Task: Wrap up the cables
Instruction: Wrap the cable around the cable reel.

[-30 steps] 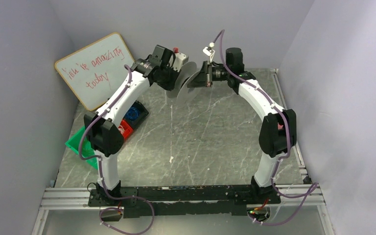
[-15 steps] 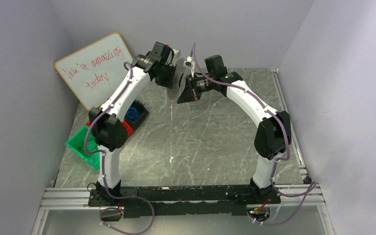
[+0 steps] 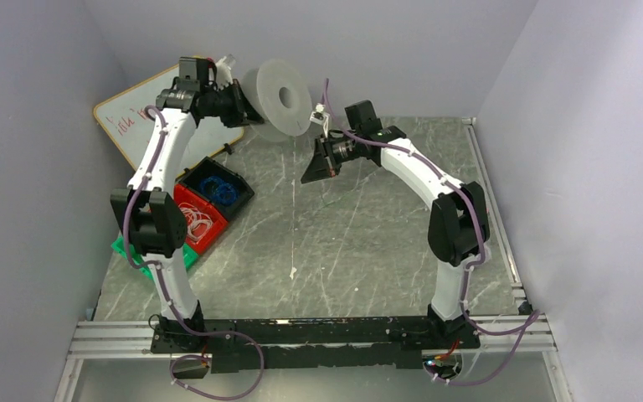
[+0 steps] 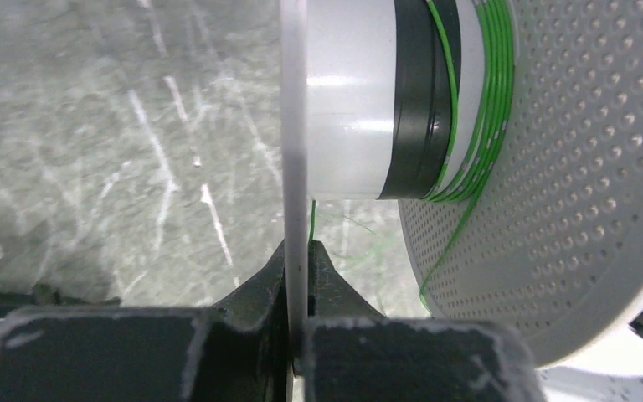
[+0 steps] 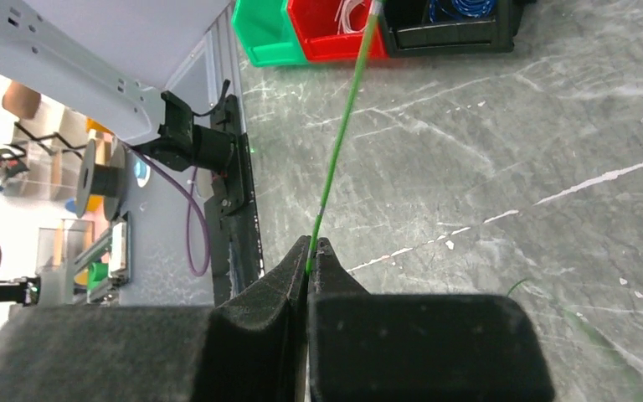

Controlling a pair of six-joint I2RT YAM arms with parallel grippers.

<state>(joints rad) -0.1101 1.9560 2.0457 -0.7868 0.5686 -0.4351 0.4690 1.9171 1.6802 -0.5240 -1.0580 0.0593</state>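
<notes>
The cable is a thin green wire. In the left wrist view several turns of it (image 4: 487,100) lie round the white core of a spool (image 4: 347,100), beside a black band and a perforated flange (image 4: 578,167). My left gripper (image 4: 299,248) is shut on the spool's thin plain flange. From above, the spool (image 3: 270,100) is held high at the back, the left gripper (image 3: 244,107) at its left rim. My right gripper (image 5: 312,244) is shut on the green wire (image 5: 343,126), which runs taut away from the fingertips. That gripper (image 3: 308,174) hangs just below and right of the spool.
Green (image 3: 130,247), red (image 3: 197,219) and black (image 3: 218,188) bins sit at the table's left; the black one holds blue coils, the red one whitish coils. A whiteboard (image 3: 130,126) leans against the left wall behind the left arm. Grey walls stand close on three sides.
The left arm has swung left and up, carrying the spool, whose flat face now shows from above. The right gripper has moved left and slightly down. Both grips have stayed shut.
</notes>
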